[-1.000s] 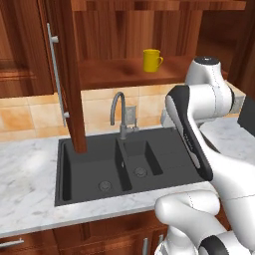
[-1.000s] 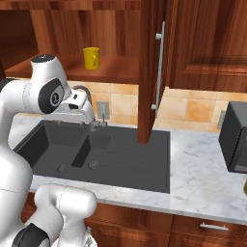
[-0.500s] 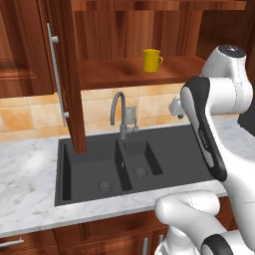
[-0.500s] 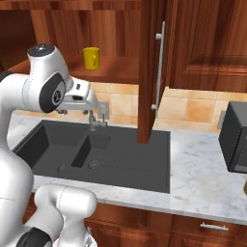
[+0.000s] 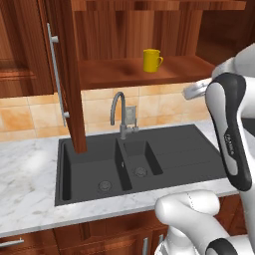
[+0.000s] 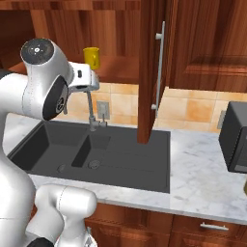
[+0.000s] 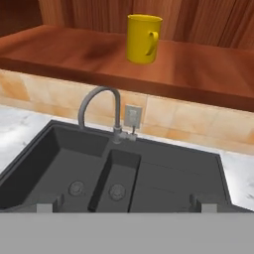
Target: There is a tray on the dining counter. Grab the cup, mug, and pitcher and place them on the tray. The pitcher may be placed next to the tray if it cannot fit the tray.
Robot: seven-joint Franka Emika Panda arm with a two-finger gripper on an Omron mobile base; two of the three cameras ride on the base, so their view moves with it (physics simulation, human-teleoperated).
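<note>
Mug (image 5: 151, 60) on shelf (image 5: 134, 72) — faucet (image 5: 119, 112), black sink (image 5: 142, 162) below

The mug (image 7: 143, 38) stands on the shelf (image 7: 198, 69) ahead of the hand (image 7: 126, 204); faucet (image 7: 104, 111) and sink (image 7: 124, 173) lie below.

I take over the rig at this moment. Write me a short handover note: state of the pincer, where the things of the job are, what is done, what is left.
Pincer: open, holding nothing, raised over the black sink and facing the open cabinet.
Mug: upright on the wooden cabinet shelf above the faucet, handle to the right in the hand view, untouched.
Cup, pitcher, tray, dining counter: not in these pictures, so their state is unknown.
Done: nothing visible.
Left: reach up to the shelf, grasp the mug, carry it to the tray, then fetch the cup and pitcher.
</note>
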